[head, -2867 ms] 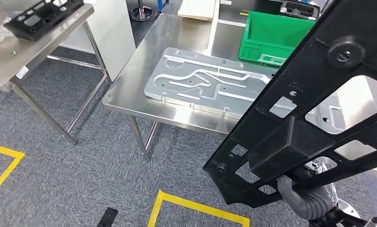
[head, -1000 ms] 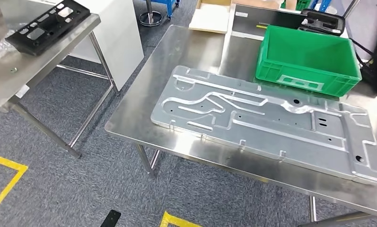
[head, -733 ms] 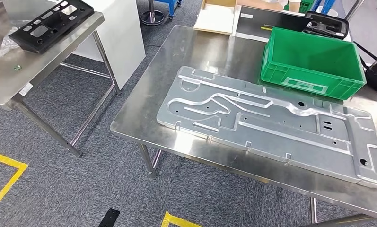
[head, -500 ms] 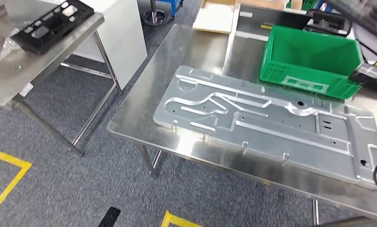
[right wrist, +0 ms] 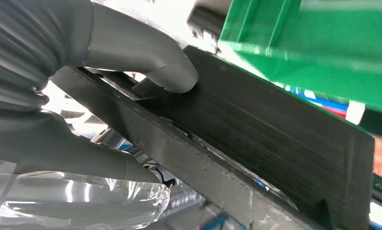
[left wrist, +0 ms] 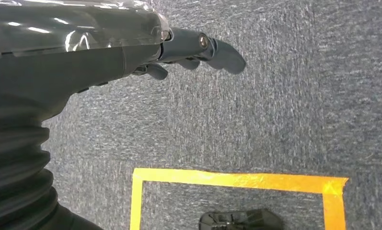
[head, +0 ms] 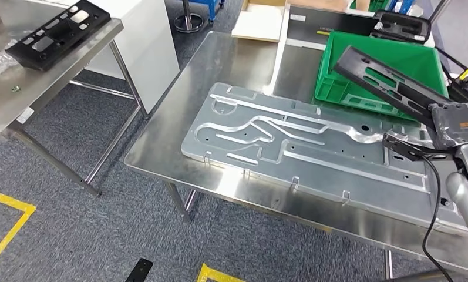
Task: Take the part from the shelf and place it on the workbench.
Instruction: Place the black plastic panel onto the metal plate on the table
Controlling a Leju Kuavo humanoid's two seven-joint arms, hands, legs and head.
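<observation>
The right hand (head: pixel 454 126) grips the black part (head: pixel 384 82) by one end; in the right wrist view the thumb (right wrist: pixel 145 57) presses on the part's (right wrist: pixel 256 143) flat face with the other fingers wrapped under it. The part hangs in the air, tilted, above the desk's (head: pixel 231 64) right side, its free end over the near wall of the green bin (head: pixel 343 59) and the held end above the right end of the metal plate (head: pixel 278 141). It touches nothing below it, as far as the head view shows.

The step in hand looks like the set-down. The long part is held at one end only, so the free end will tend to swing or sag; it should come down slowly. The free end ought to clear the bin's rim first, then the part be levelled so that it lies flat, not with one corner striking first. The bare steel at the desk's far left corner and along its left edge is free; the plate fills most of the near side. The hand should let go only once the part rests fully.

The left hand (left wrist: pixel 198 48) hangs over the carpet, holding nothing, fingers loosely extended.
</observation>
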